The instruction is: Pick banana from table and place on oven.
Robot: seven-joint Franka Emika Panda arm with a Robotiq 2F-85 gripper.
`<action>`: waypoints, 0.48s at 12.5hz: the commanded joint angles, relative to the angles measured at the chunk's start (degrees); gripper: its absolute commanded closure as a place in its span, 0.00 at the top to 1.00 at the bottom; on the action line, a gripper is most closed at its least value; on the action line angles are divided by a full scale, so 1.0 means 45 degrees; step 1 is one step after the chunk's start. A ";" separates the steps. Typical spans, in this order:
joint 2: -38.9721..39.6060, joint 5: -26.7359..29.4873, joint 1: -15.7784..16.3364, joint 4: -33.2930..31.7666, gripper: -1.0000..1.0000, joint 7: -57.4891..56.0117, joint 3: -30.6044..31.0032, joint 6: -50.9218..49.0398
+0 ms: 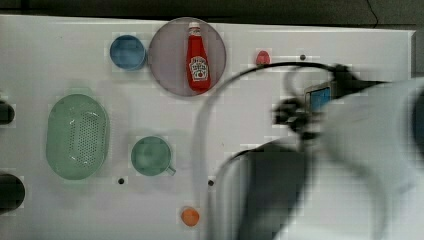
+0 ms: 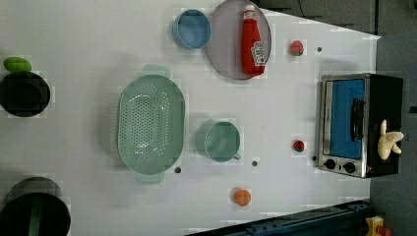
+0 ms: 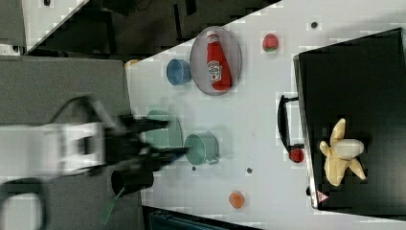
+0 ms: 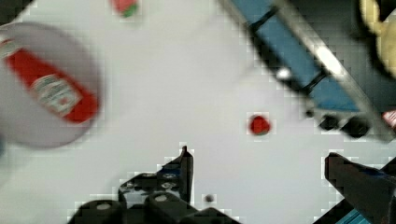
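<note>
And the banana (image 3: 341, 157) sits on the toaster oven's (image 3: 354, 86) black top, near the front edge above the knobs, peel lobes splayed. The gripper (image 4: 257, 170) hangs over the white table (image 2: 98, 39), fingers spread wide, nothing between them, well apart from the banana

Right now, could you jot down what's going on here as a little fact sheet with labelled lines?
banana: lying on the oven's black top, peel lobes splayed
oven: standing on the table, glass door shut
claw: open, holding nothing, away from the banana
table: white, with small black dots
ketchup bottle: lying on a grey plate
blue bowl: beside the plate
green colander: next to a green cup
orange fruit: alone near the table edge
job status: banana looks placed
</note>
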 commanded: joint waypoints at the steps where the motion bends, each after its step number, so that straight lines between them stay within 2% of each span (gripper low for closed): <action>1: -0.1083 -0.0105 0.0579 0.0389 1.00 0.4328 0.1062 -0.1412; 3: -0.1549 -0.0100 0.0579 0.0317 1.00 0.5097 0.1662 -0.2005; 6: -0.1851 -0.0100 0.0574 0.0221 1.00 0.5120 0.1603 -0.2017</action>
